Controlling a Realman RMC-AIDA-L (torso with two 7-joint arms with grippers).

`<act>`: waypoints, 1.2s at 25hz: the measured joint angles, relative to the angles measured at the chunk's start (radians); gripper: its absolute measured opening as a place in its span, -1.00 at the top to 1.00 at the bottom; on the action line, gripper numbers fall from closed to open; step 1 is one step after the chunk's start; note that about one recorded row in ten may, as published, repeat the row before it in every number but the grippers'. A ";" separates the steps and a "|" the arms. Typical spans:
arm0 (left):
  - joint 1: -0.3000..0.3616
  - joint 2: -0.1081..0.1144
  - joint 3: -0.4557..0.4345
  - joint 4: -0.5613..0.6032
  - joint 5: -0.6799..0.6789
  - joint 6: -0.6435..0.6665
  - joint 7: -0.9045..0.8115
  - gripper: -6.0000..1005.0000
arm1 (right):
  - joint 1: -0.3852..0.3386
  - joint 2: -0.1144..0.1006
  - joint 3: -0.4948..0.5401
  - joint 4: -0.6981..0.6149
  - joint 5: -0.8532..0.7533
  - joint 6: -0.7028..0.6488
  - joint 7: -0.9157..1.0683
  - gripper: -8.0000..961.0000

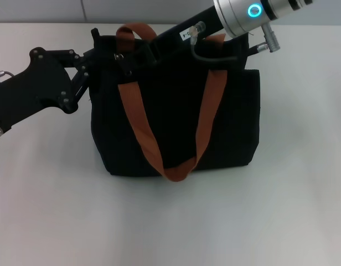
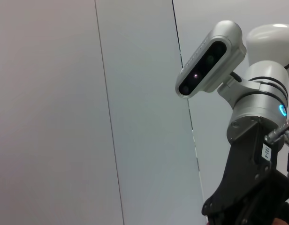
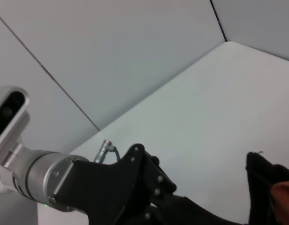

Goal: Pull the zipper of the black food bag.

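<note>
Both grippers meet the black food bag (image 1: 176,119) top edge — left gripper (image 1: 92,61), right gripper (image 1: 151,50); finger positions and zipper progress cannot be told.

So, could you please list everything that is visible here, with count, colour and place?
black food bag: one, black, upright at the table's middle.
handle straps: two, orange-brown; one hangs down the bag's front, one stands at its top.
table: one, white, under the bag.
wall: pale grey panels, behind the table.
left gripper: one, black, at the bag's upper left corner.
right gripper: one, black, at the bag's top edge.
</note>
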 joint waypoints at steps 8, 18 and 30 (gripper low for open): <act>0.001 0.001 -0.001 0.000 -0.001 0.000 0.000 0.92 | -0.038 0.001 -0.091 -0.117 -0.041 0.006 0.106 0.99; -0.001 0.000 -0.001 0.000 -0.001 -0.004 0.000 0.92 | -0.070 0.003 -0.117 -0.218 -0.138 -0.001 0.216 0.99; 0.001 0.003 0.000 -0.002 -0.013 -0.010 0.000 0.92 | -0.157 0.003 -0.121 -0.383 -0.228 -0.052 0.326 0.99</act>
